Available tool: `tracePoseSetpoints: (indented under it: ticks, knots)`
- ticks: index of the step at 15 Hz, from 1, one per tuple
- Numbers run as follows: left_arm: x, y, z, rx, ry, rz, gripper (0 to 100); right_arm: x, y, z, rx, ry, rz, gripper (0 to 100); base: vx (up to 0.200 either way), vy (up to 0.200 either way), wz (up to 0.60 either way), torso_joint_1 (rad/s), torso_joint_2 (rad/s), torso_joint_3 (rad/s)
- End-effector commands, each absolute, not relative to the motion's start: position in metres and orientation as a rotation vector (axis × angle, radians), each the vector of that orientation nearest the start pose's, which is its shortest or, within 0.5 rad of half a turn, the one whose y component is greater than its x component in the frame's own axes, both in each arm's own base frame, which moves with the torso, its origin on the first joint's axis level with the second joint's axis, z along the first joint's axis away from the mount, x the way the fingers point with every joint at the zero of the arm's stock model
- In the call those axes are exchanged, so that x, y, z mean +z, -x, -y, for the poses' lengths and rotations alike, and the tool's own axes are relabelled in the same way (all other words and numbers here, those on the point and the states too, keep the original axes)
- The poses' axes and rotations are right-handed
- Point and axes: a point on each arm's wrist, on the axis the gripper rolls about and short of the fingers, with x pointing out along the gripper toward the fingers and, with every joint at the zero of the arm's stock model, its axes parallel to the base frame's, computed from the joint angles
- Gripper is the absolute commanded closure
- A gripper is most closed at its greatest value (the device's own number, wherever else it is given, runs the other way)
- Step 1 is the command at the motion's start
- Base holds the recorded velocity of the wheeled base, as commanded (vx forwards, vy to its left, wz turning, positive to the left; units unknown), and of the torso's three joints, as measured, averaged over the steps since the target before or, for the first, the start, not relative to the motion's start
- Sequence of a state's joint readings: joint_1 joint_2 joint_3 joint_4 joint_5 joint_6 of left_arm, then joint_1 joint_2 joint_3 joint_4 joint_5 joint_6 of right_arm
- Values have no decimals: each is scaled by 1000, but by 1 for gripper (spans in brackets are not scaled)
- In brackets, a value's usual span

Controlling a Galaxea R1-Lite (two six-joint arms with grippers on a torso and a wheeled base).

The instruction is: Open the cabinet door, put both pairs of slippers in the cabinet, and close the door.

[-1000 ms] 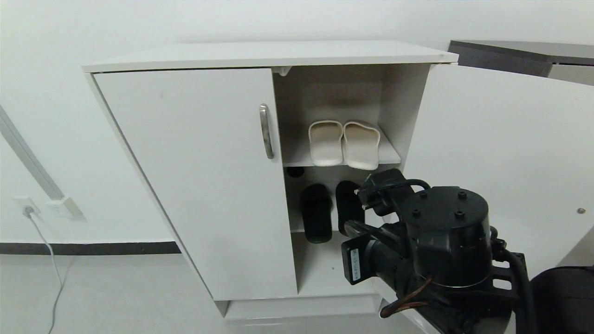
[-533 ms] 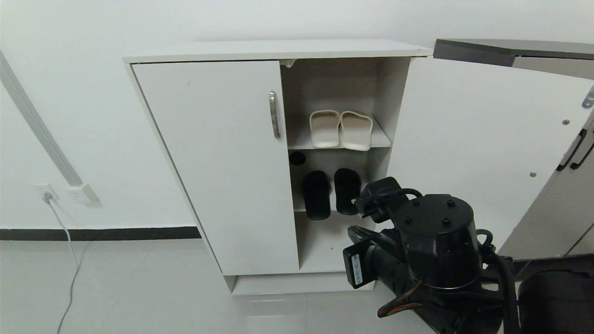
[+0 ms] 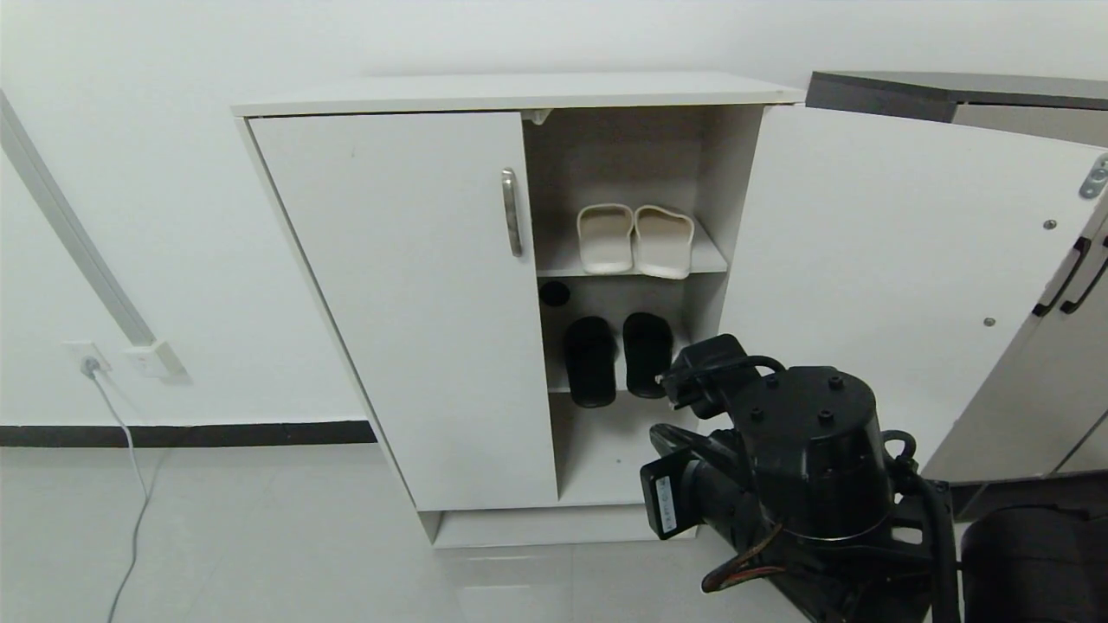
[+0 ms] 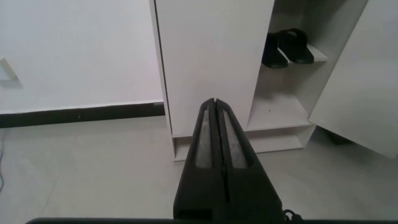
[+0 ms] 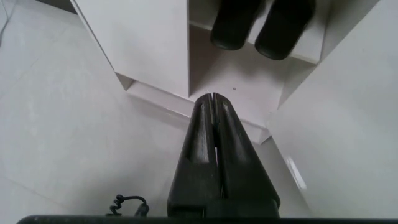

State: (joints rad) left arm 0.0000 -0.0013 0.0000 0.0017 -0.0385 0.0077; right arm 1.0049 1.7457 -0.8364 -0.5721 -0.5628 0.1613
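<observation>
We see the cabinet [image 3: 511,91] standing against the wall with its left door [image 3: 407,303] shut and its right door [image 3: 866,285] swung wide open, away from the cabinet's right side. A metal handle [image 3: 512,212] runs upright along the inner edge of the shut door.

Both pairs of slippers are inside the cabinet, in its open right half. The white slippers [image 3: 636,240] lie side by side on the upper shelf, touching each other, and they reach the shelf's front edge. The black slippers [image 3: 619,356] lie side by side on the shelf below, a narrow gap between the 2, and their front ends stick out a little past the shelf's front edge.

The right arm [image 3: 805,467] hangs in front of the cabinet, low and before its open half. The right gripper [image 5: 212,98] has its 2 fingers pressed together with nothing between them, above the floor just in front of the cabinet's base and below the black pair. The left gripper [image 4: 214,102] is likewise closed on nothing, pointing at the cabinet's base from farther back, below the shut door.

A wall socket [image 3: 84,356] with a cable [image 3: 130,484] sits well to the left of the cabinet, and a grey unit [image 3: 952,91] stands behind the open door.
</observation>
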Motion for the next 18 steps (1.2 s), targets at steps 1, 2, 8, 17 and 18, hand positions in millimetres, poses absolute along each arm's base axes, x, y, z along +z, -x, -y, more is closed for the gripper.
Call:
tracePoseSetpoints:
  ticks: [1,2,8,17,18]
  knots:
    - [75,23,1,-38,-8,-1,100,170,-178,-258,417,85,-277,100,0,0,0,0,0,0]
    - [75,23,1,-38,-8,-1,100,170,-177,-258,417,86,-278,100,0,0,0,0,0,0]
    - [75,23,1,-38,-9,-1,100,167,-178,-259,417,97,-285,100,0,0,0,2,-50,-56]
    - [75,23,1,-38,-9,-1,100,166,-174,-256,420,110,-274,100,0,0,0,52,-410,-360]
    - [75,23,1,-38,-9,-1,100,166,-173,-256,420,111,-275,100,0,0,0,105,-456,-339]
